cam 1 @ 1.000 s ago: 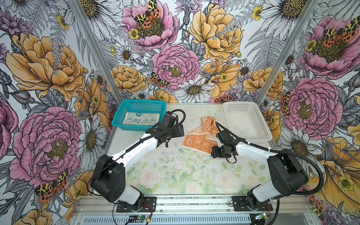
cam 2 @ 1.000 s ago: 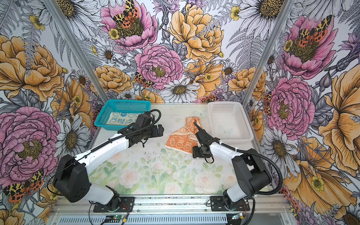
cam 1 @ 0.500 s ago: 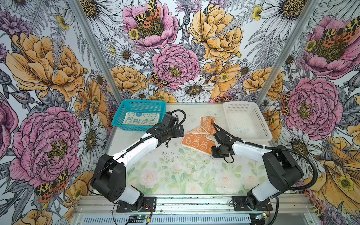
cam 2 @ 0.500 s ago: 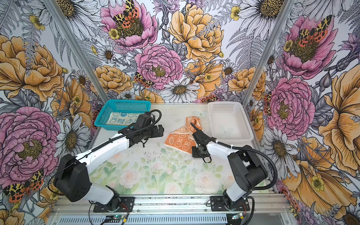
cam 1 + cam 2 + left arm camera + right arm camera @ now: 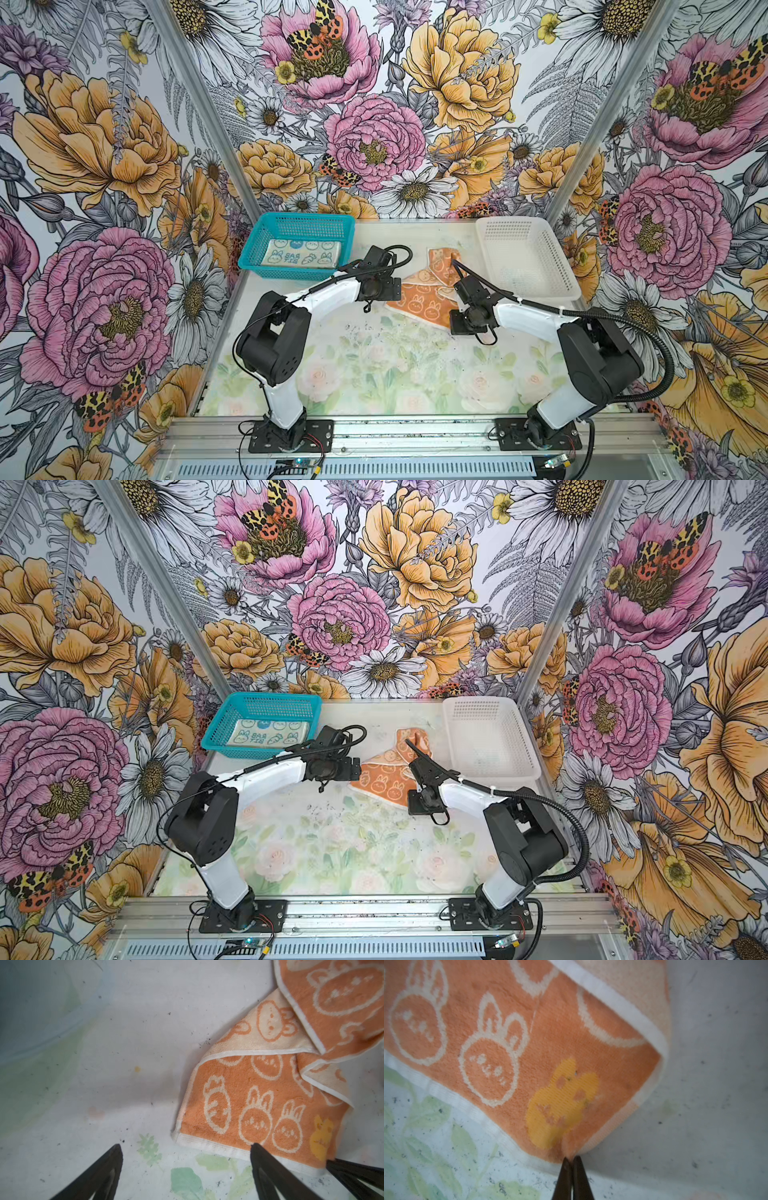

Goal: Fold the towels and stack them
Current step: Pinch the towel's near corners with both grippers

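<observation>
Towel status: orange towel (image 5: 424,301) (image 5: 380,783) sits on the worktop (image 5: 374,365) toward the back, between the two baskets and nearer the white basket (image 5: 511,232). It isn't flat. The near half lies orange side up with white bunnies. The far half is twisted and flipped so the pale reverse shows, with one flap running back toward the rear wall. A white hem runs along the near edge. A yellow bunny patch (image 5: 562,1103) sits at the near corner on the right arm's side. Right fingers (image 5: 564,1180) are pinched together on that corner, right at the patch, and the fabric puckers into the tips with no gap between them. Can't tell whether the corner is lifted or just bunched at the grip. Left fingers (image 5: 264,1165) are spread wide at the other near corner, one tip over the hem and the other out over bare worktop, not closed on the cloth. Can't tell if the tip over the hem actually touches it. Both arms reach in low from the front rail with the wrists either side of the towel, and in both top views the left wrist is just beside the towel's left edge. Cream towel (image 5: 301,254) with blue bunnies and RABBIT lettering lies folded flat in the teal basket (image 5: 282,270) at the back left of the worktop, well apart from the orange one. The white basket stands at back right, just beside the orange towel's far flap. The worktop is a pale floral print, speckled with dark grit around the towel.
</observation>
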